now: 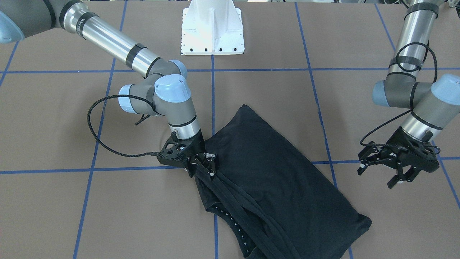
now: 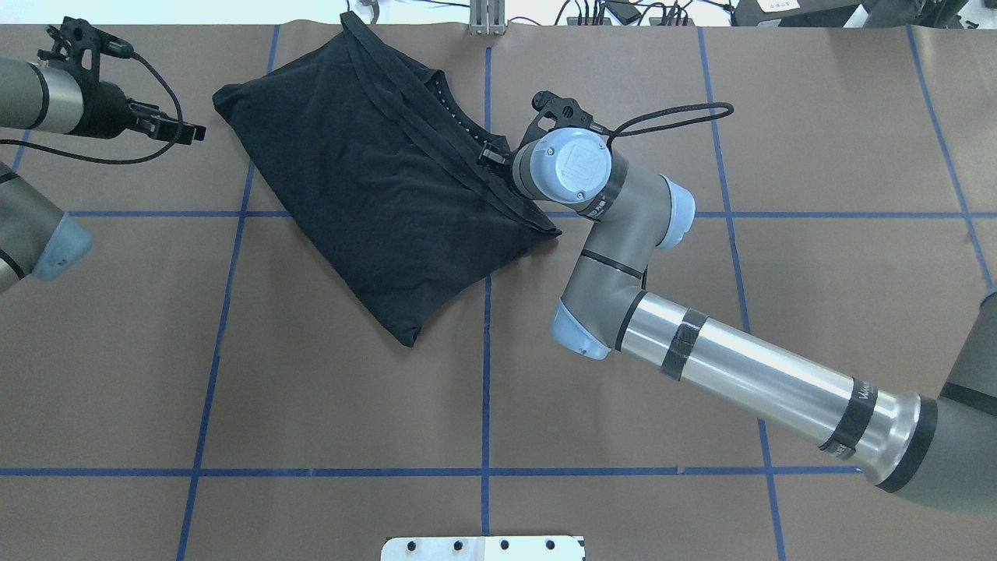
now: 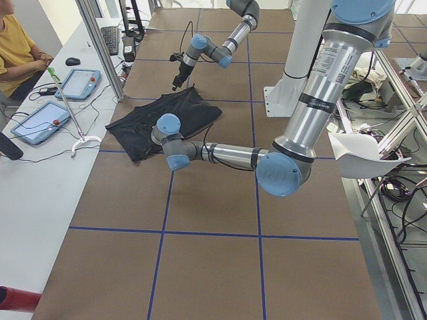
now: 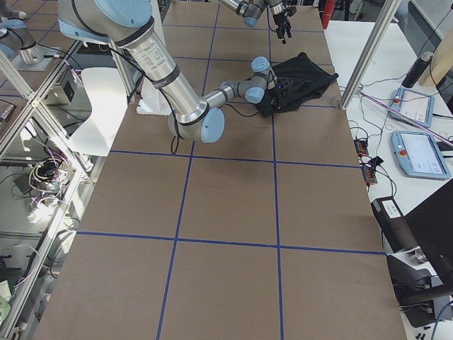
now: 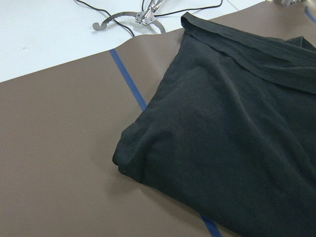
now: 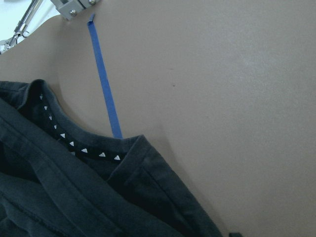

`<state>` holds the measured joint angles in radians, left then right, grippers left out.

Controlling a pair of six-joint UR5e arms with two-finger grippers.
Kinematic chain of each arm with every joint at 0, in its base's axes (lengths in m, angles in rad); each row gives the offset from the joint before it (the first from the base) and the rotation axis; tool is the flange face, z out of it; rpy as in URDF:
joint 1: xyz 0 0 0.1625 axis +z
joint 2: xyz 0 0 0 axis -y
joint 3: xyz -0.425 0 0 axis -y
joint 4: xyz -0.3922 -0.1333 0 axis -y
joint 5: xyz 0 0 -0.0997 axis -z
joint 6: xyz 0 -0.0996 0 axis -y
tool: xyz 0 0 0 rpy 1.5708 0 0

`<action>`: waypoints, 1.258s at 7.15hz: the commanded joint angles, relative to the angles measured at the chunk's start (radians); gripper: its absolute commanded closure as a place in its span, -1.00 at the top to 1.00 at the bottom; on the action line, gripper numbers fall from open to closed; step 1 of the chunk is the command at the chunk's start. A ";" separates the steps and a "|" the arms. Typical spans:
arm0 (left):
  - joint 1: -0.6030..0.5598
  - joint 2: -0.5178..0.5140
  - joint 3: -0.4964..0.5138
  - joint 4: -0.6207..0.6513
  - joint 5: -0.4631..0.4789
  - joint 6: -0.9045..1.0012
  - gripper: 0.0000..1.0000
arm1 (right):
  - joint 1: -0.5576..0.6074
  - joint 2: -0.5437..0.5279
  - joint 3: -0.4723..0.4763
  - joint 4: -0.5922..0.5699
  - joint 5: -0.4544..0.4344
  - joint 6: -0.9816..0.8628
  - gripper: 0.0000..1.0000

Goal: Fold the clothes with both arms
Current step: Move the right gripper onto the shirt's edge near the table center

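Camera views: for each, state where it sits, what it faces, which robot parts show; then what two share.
Front-facing: across the table, facing down on T-shirt; right arm, left arm, pedestal.
Overhead: above table, facing down; both arms.
Exterior left: table end; left arm nearest.
Exterior right: opposite end; right arm nearest.
Left wrist: faces shirt corner; no arm shows.
Right wrist: faces collar; no arm shows.
Shared: both wrist views catch blue tape.
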<state>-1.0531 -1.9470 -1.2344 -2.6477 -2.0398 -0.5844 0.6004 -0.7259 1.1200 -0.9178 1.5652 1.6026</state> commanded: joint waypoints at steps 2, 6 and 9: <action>0.001 -0.001 0.003 0.000 0.000 0.000 1.00 | -0.005 0.008 -0.034 0.005 -0.016 -0.018 0.32; 0.001 0.000 0.004 0.000 0.001 0.000 1.00 | -0.010 0.022 -0.043 0.004 -0.019 -0.027 -0.17; 0.002 0.000 0.006 0.000 0.001 0.000 1.00 | -0.005 0.016 -0.039 -0.004 -0.019 -0.178 0.40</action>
<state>-1.0518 -1.9466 -1.2297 -2.6473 -2.0387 -0.5844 0.5927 -0.7076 1.0799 -0.9168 1.5463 1.4946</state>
